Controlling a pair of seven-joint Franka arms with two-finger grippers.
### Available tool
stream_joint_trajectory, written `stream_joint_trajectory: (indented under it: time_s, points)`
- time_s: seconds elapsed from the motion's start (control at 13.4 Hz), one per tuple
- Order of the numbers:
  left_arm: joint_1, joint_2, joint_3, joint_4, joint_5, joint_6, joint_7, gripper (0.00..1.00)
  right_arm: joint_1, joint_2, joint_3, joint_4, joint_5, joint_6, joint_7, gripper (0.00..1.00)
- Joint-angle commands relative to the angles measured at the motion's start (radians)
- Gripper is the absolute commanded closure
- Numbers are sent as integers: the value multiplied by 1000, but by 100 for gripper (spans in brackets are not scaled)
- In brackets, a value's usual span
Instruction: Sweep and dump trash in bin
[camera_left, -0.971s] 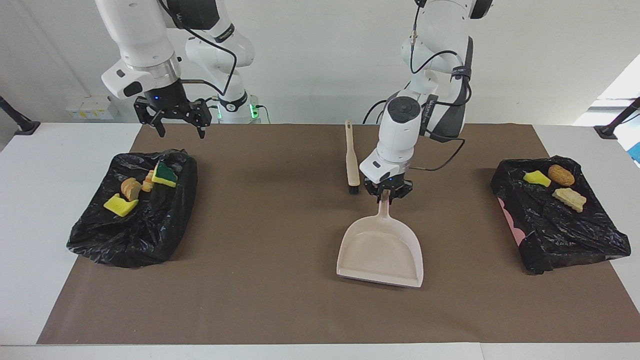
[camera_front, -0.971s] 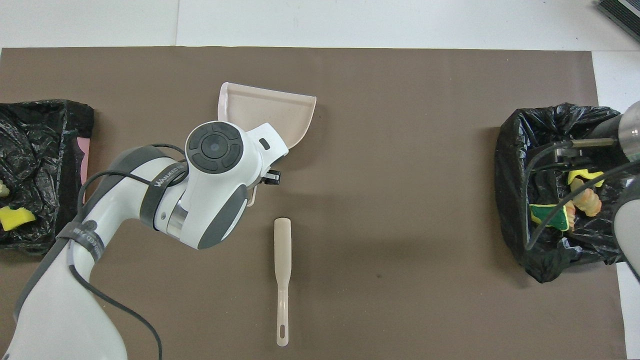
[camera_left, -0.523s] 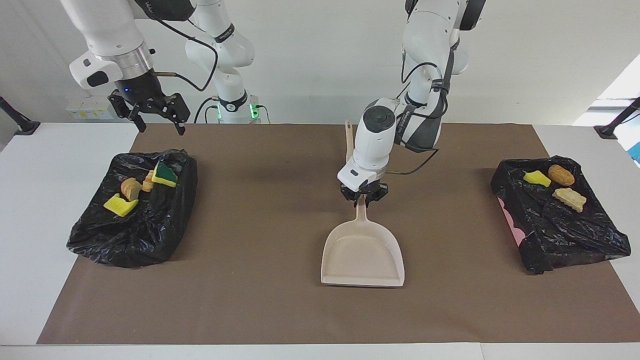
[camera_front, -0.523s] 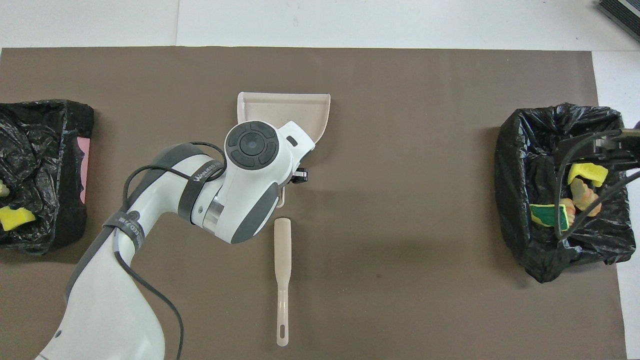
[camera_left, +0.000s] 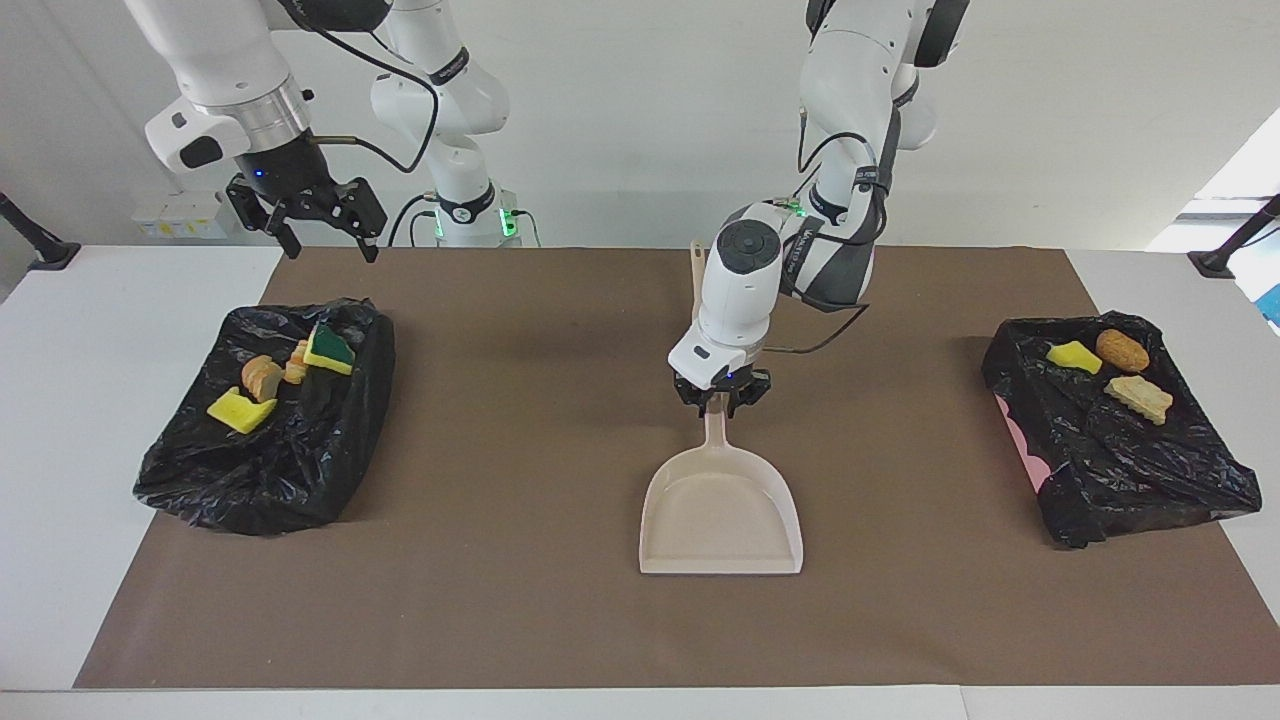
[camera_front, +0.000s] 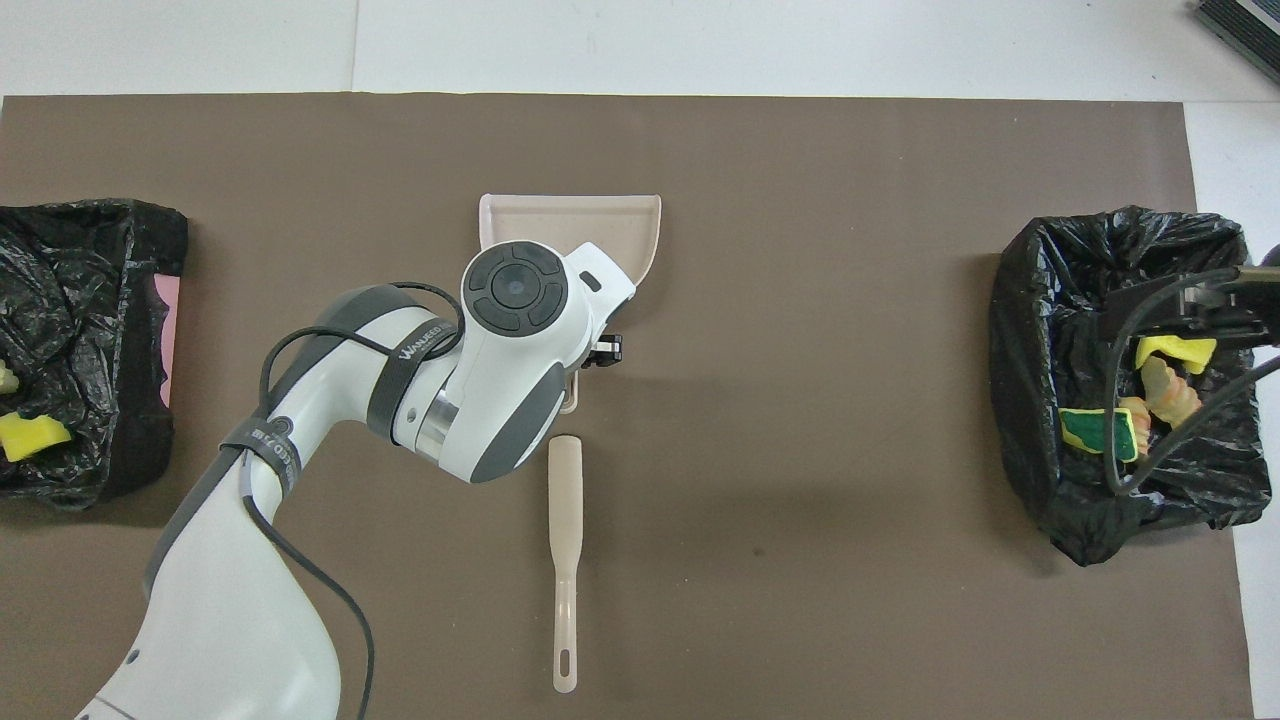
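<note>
My left tool (camera_left: 721, 403) sits at the dustpan (camera_left: 722, 510) handle, grip unclear, my right tool (camera_left: 322, 226) spread wide above the trash (camera_left: 285, 375) bag.

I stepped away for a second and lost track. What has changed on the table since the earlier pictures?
The left gripper slid the dustpan along the mat toward the right arm's end, squaring it up; it is still at the handle. The right gripper, open, rose and drew back from its bin. The brush, both bins and the trash stayed put.
</note>
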Motion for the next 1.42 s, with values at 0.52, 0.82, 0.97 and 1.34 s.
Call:
stream_joint_trajectory:
  time_s: [0.52,0.82,0.97,1.34]
  points:
    - [75,-147,33,-4,-2,-210,126,0,-19,-11,2,-3,15,-14,-18,0]
    - [222,-383,31,-114,-2,-296,319,0,-18,-11,2,-3,14,-14,-18,0]
    - [307,-455,33,-102,-3,-375,428,0,-18,-11,2,-3,15,-14,-18,0]
    - [428,-499,42,54,-3,-520,591,0,-19,-11,2,-3,15,-14,-18,0]
